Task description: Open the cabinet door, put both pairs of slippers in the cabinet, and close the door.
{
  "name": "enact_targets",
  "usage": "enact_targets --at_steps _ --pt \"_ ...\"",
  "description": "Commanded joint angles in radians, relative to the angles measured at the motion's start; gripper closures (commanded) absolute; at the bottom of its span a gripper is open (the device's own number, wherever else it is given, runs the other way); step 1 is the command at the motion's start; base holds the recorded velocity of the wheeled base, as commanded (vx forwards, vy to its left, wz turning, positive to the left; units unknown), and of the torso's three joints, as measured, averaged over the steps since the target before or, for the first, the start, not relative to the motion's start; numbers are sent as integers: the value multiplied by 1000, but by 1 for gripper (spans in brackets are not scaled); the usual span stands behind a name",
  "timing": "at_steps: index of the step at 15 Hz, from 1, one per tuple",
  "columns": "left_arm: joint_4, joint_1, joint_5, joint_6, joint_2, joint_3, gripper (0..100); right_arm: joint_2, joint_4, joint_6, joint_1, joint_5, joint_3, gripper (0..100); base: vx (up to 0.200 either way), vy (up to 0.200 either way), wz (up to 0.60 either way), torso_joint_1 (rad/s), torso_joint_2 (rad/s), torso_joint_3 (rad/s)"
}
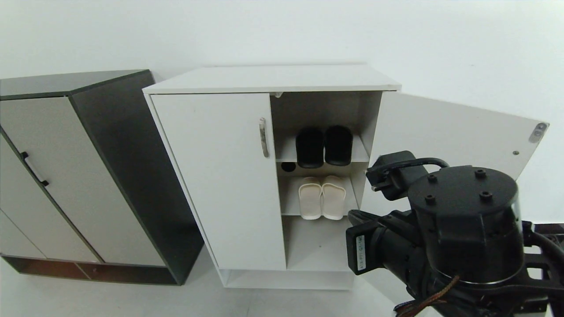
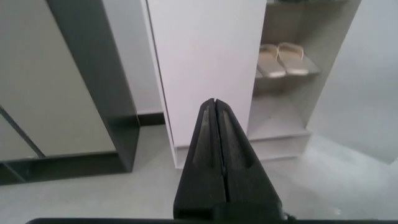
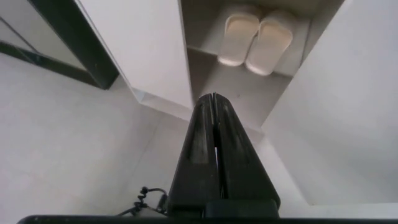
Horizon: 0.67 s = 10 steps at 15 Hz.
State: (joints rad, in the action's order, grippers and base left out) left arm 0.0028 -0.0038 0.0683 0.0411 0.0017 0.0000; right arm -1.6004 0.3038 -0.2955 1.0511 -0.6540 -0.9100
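The left fingers (image 2: 210, 112) are pressed flat together, pointing toward the foot of the white cabinet (image 1: 264, 81), with the pale floor (image 2: 112, 193) under them. The right fingers (image 3: 210, 107) are likewise shut tight against each other and aim into the open half of the cabinet, low down in front of the bottom compartment. The right arm (image 1: 462, 220) bulks in at about 4 o'clock from the opening.

Just beyond the right fingers, the cream slippers (image 1: 321, 198) lie side by side and touching on the middle shelf (image 1: 352, 200), toes toward the back. At 12 o'clock from them, one level up, the black slippers (image 1: 324, 146) sit as a pair on the upper shelf (image 1: 359, 152), also side by side.

The right door (image 1: 449, 132) stands swung wide out at 3 o'clock from the shelves, its inner face showing. The left door (image 1: 216, 176) is closed at 9 o'clock, with a slim metal handle (image 1: 263, 137) on its inner edge.

Farther out at 9 o'clock, close beside the white cabinet, stands a dark cabinet (image 1: 110, 154) with pale grey doors, set at an angle against the wall.
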Motion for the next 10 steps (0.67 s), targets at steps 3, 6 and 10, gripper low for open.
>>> enact_targets --at_steps 3,6,10 --pt "0 -1 1 0 1 0 100 -6 0 3 0 -1 8 100 0 0 0 116 -465 -347" --pt "0 -1 -1 0 1 0 100 -4 0 4 0 -1 8 100 0 0 0 131 -468 -330" --pt "0 -1 -1 0 1 0 100 -4 0 6 0 -1 10 100 0 0 0 160 -476 -316"
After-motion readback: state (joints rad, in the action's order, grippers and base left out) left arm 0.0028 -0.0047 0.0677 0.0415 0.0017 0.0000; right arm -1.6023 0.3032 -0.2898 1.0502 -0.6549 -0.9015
